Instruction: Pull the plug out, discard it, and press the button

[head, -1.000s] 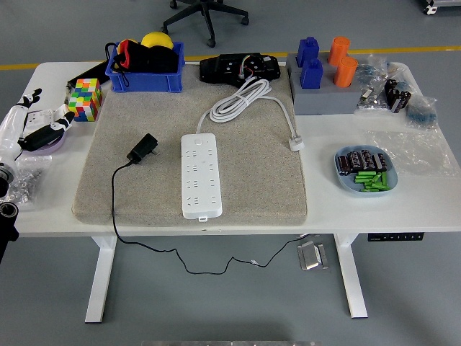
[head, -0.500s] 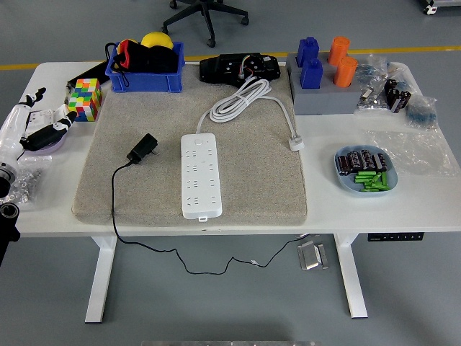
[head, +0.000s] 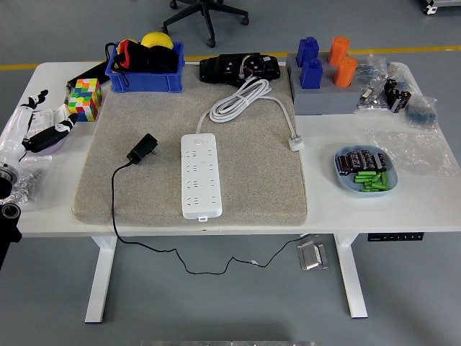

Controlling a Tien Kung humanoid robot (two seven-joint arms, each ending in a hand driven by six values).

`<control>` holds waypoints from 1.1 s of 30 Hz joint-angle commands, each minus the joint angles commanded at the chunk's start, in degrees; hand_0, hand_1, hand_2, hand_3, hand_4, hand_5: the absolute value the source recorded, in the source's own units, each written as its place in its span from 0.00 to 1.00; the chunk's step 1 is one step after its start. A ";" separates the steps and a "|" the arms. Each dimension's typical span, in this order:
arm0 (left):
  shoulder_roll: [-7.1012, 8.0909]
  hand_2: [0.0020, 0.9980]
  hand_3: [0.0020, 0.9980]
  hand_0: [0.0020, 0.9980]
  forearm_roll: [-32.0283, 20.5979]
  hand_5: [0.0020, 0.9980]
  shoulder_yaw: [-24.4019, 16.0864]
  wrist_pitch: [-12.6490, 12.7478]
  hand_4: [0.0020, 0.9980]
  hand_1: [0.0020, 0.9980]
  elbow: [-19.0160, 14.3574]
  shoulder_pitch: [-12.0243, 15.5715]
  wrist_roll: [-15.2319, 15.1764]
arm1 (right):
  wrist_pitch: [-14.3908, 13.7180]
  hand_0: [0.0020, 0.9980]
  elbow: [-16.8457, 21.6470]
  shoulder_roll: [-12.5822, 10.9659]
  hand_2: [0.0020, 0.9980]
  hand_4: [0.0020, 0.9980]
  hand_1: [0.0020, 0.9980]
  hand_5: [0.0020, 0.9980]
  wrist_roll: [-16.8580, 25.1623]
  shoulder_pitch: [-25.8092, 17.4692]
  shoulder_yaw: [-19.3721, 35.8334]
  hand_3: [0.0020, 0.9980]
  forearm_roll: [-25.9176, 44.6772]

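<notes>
A white power strip (head: 199, 173) lies lengthwise on the beige mat (head: 266, 180), its white cord (head: 241, 99) coiled behind it. A black plug (head: 142, 148) rests on the mat to the strip's left, out of any socket, its thin black cable (head: 114, 209) running off the front edge. My left hand (head: 42, 122) is at the table's far left edge, fingers spread and holding nothing, well away from the plug. The right arm is out of sight.
A colourful cube (head: 85, 99) and a blue bin (head: 144, 68) with a yellow ball stand at the back left. A black device (head: 241, 68), a grey block (head: 324, 97) with blue and orange pieces, plastic bags and a blue dish (head: 366, 173) of batteries occupy the back and right.
My left hand has barely moved at the table's left edge. The plug and strip have not moved.
</notes>
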 joint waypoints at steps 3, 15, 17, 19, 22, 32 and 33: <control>0.09 0.98 0.97 1.00 -0.03 0.59 0.06 -0.01 0.78 1.00 -0.14 0.08 0.00 | 0.02 0.77 -0.02 0.00 0.72 0.89 0.73 0.66 -0.01 -0.02 -0.13 0.71 0.01; 0.09 0.98 0.97 1.00 -0.09 0.57 0.40 -0.10 0.77 1.00 0.17 -0.18 0.15 | -0.02 0.77 -0.08 -0.30 0.72 0.89 0.73 0.66 -0.01 0.14 -0.42 0.71 0.09; 0.08 0.98 0.97 1.00 -0.11 0.56 0.43 -0.11 0.77 0.99 0.13 -0.07 0.15 | -0.02 0.77 -0.09 -0.33 0.72 0.89 0.73 0.66 -0.01 0.11 -0.43 0.71 0.10; 0.08 0.98 0.97 1.00 -0.11 0.56 0.40 -0.12 0.77 0.99 0.09 0.00 0.18 | -0.03 0.77 -0.08 -0.31 0.72 0.89 0.73 0.66 -0.01 0.06 -0.42 0.71 0.06; 0.06 0.98 0.97 1.00 -0.10 0.56 0.38 -0.13 0.77 0.99 0.02 0.06 0.19 | -0.01 0.77 -0.06 -0.25 0.72 0.89 0.73 0.66 0.00 -0.02 -0.47 0.71 0.05; -0.14 0.98 0.97 0.99 0.00 0.55 0.53 -0.21 0.77 0.99 -0.44 0.39 0.31 | -0.02 0.77 -0.14 0.03 0.72 0.89 0.73 0.66 -0.03 -0.34 -0.11 0.71 -0.12; -0.14 0.98 0.97 0.99 -0.03 0.55 0.55 -0.22 0.77 0.99 -0.46 0.43 0.33 | -0.07 0.77 -0.15 0.03 0.72 0.89 0.73 0.66 -0.03 -0.35 -0.05 0.71 -0.28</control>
